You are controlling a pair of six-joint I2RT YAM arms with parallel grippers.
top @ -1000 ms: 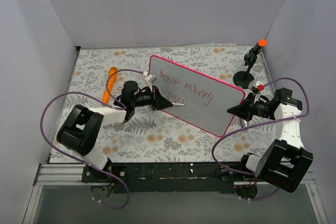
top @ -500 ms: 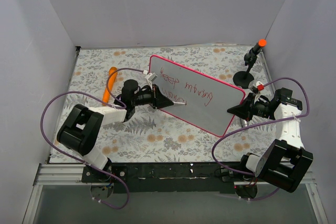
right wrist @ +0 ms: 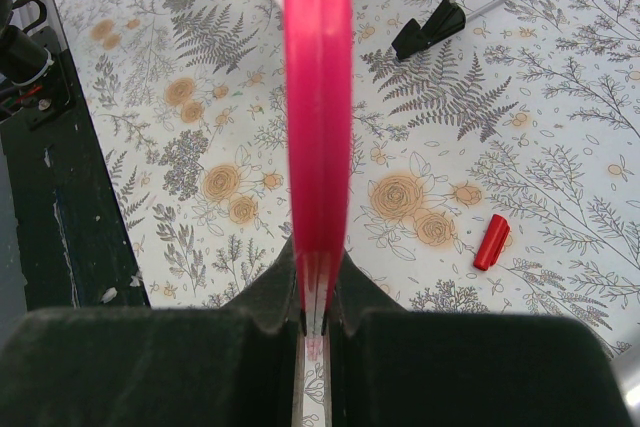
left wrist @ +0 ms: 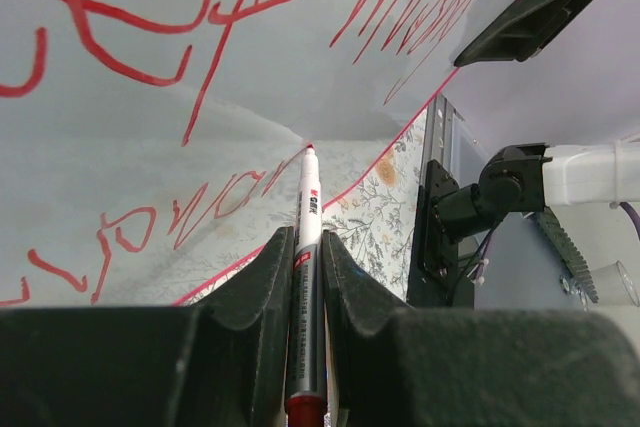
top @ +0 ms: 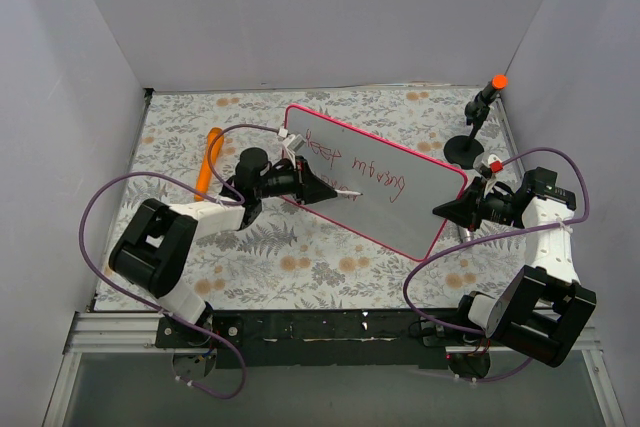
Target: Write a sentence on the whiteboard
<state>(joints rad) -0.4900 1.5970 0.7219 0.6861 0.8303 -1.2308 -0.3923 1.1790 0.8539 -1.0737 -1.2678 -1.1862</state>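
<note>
Work area being enclosed by three plain pale grey walls. Left wall (top: 50, 147) being seen outboard of left gripper (top: 322, 190), right wall (top: 590, 97) outboard of right gripper (top: 445, 211), back wall (top: 320, 17) well beyond both. Floral cloth (top: 300, 267), grey ferns and orange blooms, being spread beneath both grippers. Black rail (top: 320, 327) being shown behind them, at near edge. Scene being lit evenly, softly.

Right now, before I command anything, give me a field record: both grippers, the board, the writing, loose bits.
left gripper: shut on the slim white marker pen, tip by the board's face
right gripper: shut on the pink-red framed edge of the large glossy whiteboard
sentence: red handwriting, two lines, on the board
loose: small red cap on the floral mat
</note>
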